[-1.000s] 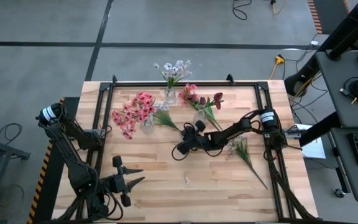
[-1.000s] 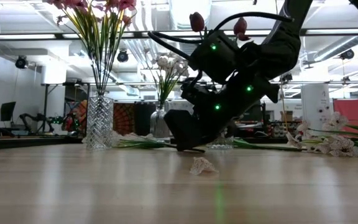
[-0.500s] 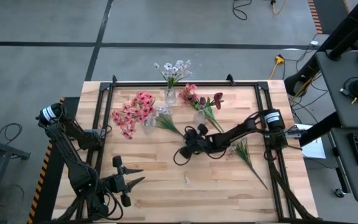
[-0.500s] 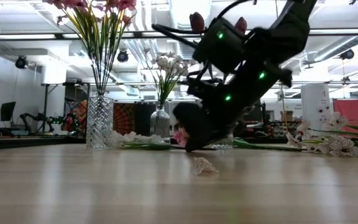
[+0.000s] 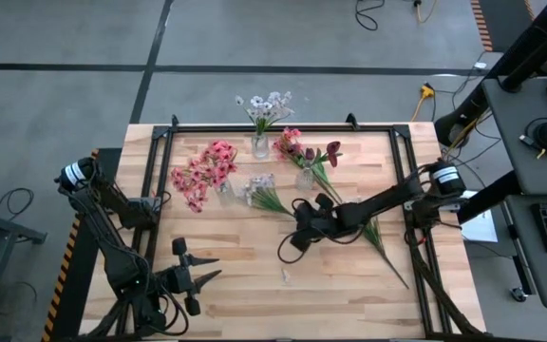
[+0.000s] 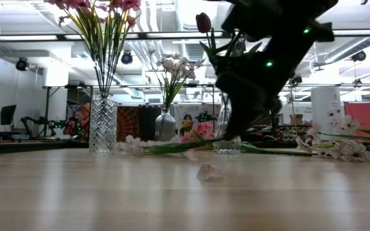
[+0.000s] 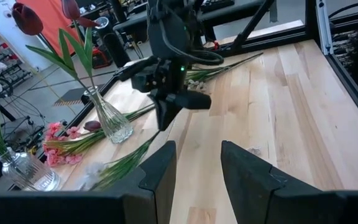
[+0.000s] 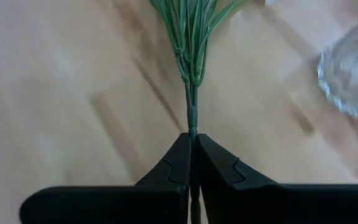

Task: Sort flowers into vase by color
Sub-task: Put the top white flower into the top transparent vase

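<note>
A flower with small white-lilac blossoms (image 5: 257,183) and green leaves (image 8: 191,25) lies mid-table. Its stalk end is raised into my right gripper (image 5: 294,218), which is shut on it and points slantwise down. My left gripper (image 5: 207,269) waits open near the table's near left corner, holding nothing. At the far side stand three glass vases: one with pink blossoms (image 5: 202,173), one with white blossoms (image 5: 266,106), and one with dark red tulips (image 5: 330,150). My right gripper pinches the bare end of the flower's thin green stalk (image 8: 192,127) between its two fingertips. The fingers lie along the stalk and slant down from the table's right. The stalk end is lifted. The blossom end (image 6: 130,144) rests on the table.
Another green-stalked flower (image 5: 378,237) lies on the table's right part beneath my right arm. A small fallen blossom (image 5: 286,275) lies on the wood toward the near edge. A black frame (image 5: 254,126) rims the tabletop.
My right gripper has gone up and toward the table's right edge, tipping more steeply down. The flower has gone with it: the stalk end has risen while the blossom end has slid along the table to the right, away from the pink vase.
</note>
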